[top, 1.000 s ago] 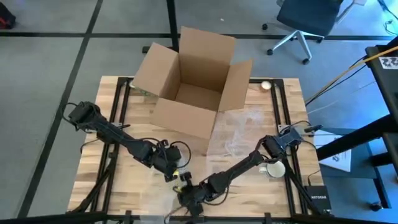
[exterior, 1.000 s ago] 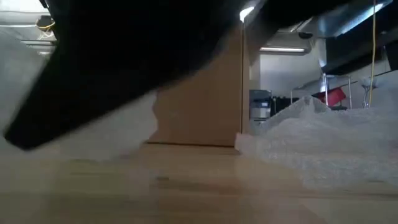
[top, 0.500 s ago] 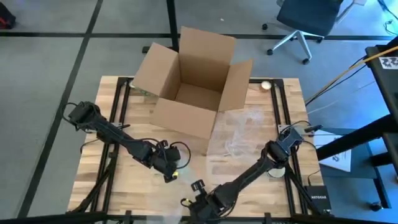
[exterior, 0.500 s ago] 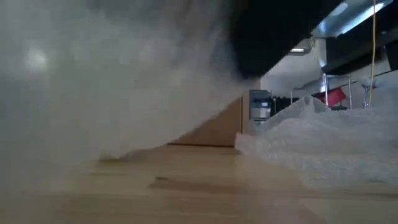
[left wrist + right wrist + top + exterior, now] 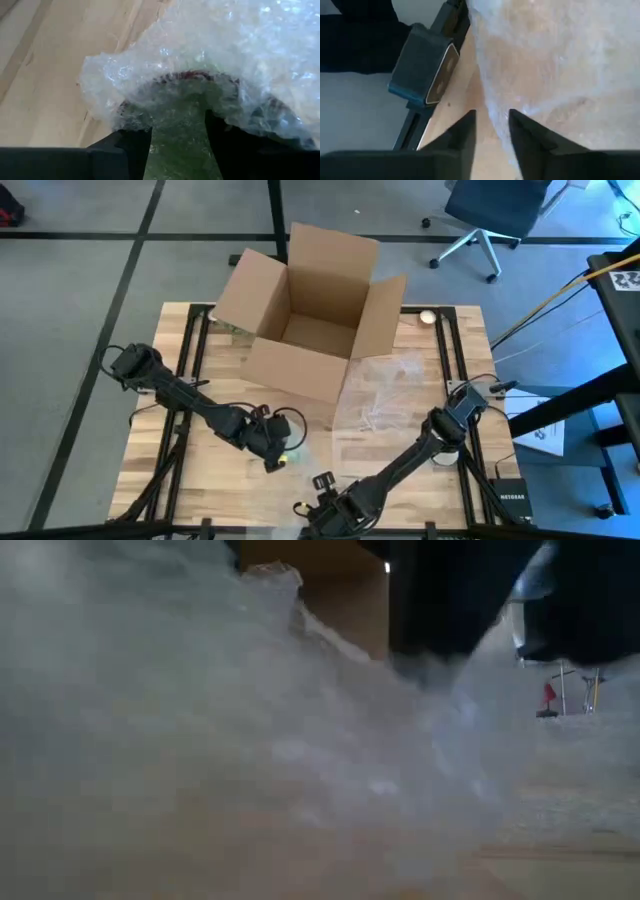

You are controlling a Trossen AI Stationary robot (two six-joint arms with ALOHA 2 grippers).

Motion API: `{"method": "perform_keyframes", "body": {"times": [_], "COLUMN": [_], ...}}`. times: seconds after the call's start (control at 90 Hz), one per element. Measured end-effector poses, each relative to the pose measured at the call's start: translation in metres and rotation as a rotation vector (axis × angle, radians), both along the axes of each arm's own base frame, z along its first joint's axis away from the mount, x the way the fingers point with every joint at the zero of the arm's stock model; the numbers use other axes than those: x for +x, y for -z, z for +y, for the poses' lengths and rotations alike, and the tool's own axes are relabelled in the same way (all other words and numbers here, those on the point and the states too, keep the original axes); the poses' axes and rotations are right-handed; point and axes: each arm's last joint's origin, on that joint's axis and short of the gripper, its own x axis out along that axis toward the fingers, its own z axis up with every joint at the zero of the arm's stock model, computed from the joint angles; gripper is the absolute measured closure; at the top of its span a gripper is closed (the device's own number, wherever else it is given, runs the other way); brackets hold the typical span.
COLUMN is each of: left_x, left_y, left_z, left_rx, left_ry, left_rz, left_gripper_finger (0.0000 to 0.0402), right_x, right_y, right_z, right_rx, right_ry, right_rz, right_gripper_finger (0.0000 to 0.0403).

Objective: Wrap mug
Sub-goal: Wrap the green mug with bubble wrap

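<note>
"NETGEAR" on black box [image 5: 511, 498] at table's right edge.

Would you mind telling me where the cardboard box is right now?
In the high view the open cardboard box stands at the table's far edge, near the middle, with crumpled bubble wrap just beside it on the right arm's side.
</note>
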Motion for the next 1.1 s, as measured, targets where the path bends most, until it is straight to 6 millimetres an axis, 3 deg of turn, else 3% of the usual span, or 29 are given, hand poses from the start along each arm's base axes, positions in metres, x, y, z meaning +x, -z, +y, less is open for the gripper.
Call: {"method": "perform_keyframes", "body": {"times": [0.211, 0.344, 0.5, 0.633, 0.811, 0.911, 1.011, 1.1], "left_x": [0.000, 0.000, 0.000, 0.001, 0.001, 0.001, 0.001, 0.001], "left_y": [0.000, 0.000, 0.000, 0.000, 0.000, 0.000, 0.000, 0.000], "left_z": [0.000, -0.001, 0.000, 0.000, 0.000, 0.000, 0.000, 0.000], "left_rx": [-0.015, -0.019, -0.020, -0.023, -0.023, -0.023, -0.023, -0.023], "left_ry": [0.004, 0.003, 0.001, 0.001, 0.001, 0.001, 0.001, 0.000], "left_rz": [0.007, 0.006, 0.004, 0.005, 0.005, 0.005, 0.005, 0.005], "left_gripper_finger": [0.0231, 0.0231, 0.0231, 0.0231, 0.0231, 0.0231, 0.0231, 0.0231], "right_x": [-0.015, -0.027, -0.029, -0.025, -0.018, -0.012, -0.011, -0.013], "right_y": [-0.041, -0.032, -0.013, 0.013, 0.042, 0.049, 0.054, 0.054], "right_z": [-0.004, 0.001, 0.016, 0.018, -0.002, -0.010, -0.013, -0.010], "right_rx": [0.083, -0.019, -0.111, -0.099, -0.174, -0.114, -0.037, -0.018], "right_ry": [-0.042, -0.055, -0.091, -0.084, -0.010, 0.009, -0.006, -0.023], "right_rz": [0.029, 0.059, -0.131, -0.219, -0.269, -0.241, -0.208, -0.194], "right_gripper_finger": [0.0204, 0.0194, 0.0200, 0.0212, 0.0235, 0.0252, 0.0290, 0.0354]}}
